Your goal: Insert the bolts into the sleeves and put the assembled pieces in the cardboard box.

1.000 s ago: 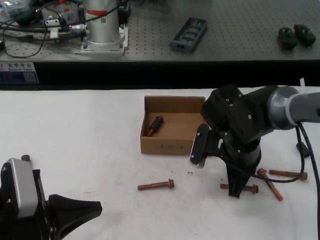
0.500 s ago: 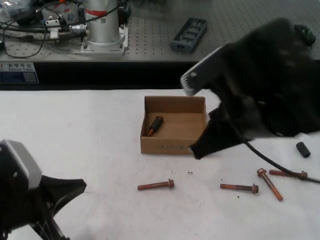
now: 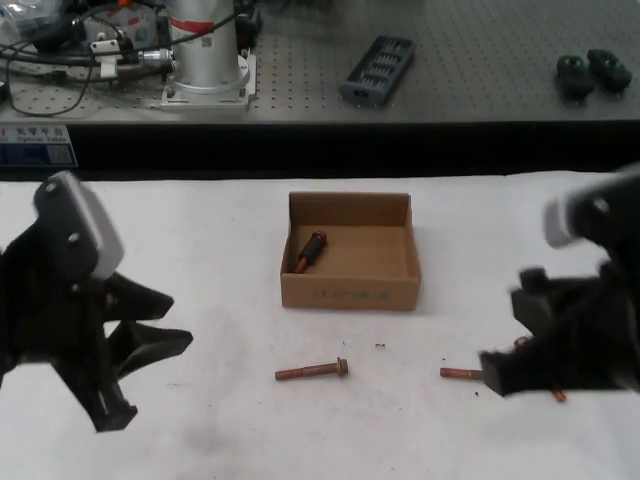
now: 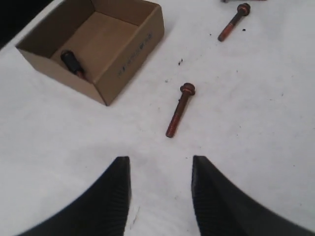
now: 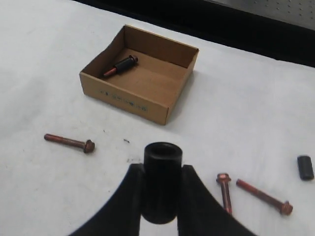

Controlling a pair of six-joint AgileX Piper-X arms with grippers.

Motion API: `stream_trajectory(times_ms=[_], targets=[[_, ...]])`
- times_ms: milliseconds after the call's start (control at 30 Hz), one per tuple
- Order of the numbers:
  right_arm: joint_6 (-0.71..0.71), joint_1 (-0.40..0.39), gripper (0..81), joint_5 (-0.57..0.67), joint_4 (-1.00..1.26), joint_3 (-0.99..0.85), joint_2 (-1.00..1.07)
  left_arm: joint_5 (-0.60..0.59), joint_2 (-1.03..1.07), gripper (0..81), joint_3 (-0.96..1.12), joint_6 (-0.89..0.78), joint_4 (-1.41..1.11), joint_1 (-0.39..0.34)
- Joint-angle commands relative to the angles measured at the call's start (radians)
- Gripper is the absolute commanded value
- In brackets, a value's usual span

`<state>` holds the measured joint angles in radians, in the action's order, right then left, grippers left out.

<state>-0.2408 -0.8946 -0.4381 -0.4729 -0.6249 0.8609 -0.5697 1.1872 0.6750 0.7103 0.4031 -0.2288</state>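
My right gripper (image 5: 162, 169) squeezed a sleeve (image 5: 162, 191) in front of the box (image 5: 125, 101). My left gripper (image 4: 160, 164) hung open near the bolt (image 4: 179, 110) by the box. I thought I should grab its head end, leaving the tip free.

Cardboard box (image 3: 350, 292): plain brown board, matt, raw cut edges. Bolts (image 4: 179, 110), incl. the one at 7 o'clock of the box: copper-brown metal, dull, no shine. Sleeve (image 5: 162, 189) pinched in right gripper (image 5: 162, 172): black, matt, smooth, plastic or rubber, can't tell which. Left gripper (image 4: 158, 167) fingers (image 4: 108, 201): black matt plastic, fine ribbing on inner faces. Bench sheet (image 3: 220, 250): white, matt, slightly fibrous, cloth or paper. At 12 o'clock: perforated grey metal breadboard (image 3: 480, 70), satin; silver post (image 3: 205, 40), semi-gloss metal.
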Motion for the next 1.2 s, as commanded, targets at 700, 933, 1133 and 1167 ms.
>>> stream_trajectory(times_ms=[700, 933, 1133, 1167], targets=[[-0.106, -0.119, 6.6, -0.113, 0.361, 0.323, -0.345, 0.314, 0.349, 30.6, 0.317, 0.087, 0.210, -0.263], [-0.027, -0.120, 6.6, -0.113, 0.488, 0.390, -0.345, 0.405, 0.479, 30.6, 0.394, 0.166, 0.279, -0.323], [-0.027, -0.120, 6.6, -0.113, 0.479, 0.400, -0.345, 0.522, 0.546, 32.1, 0.450, 0.245, 0.260, -0.382], [-0.027, -0.120, 6.6, -0.113, 0.479, 0.400, -0.345, 0.523, 0.554, 33.6, 0.453, 0.247, 0.248, -0.386]])
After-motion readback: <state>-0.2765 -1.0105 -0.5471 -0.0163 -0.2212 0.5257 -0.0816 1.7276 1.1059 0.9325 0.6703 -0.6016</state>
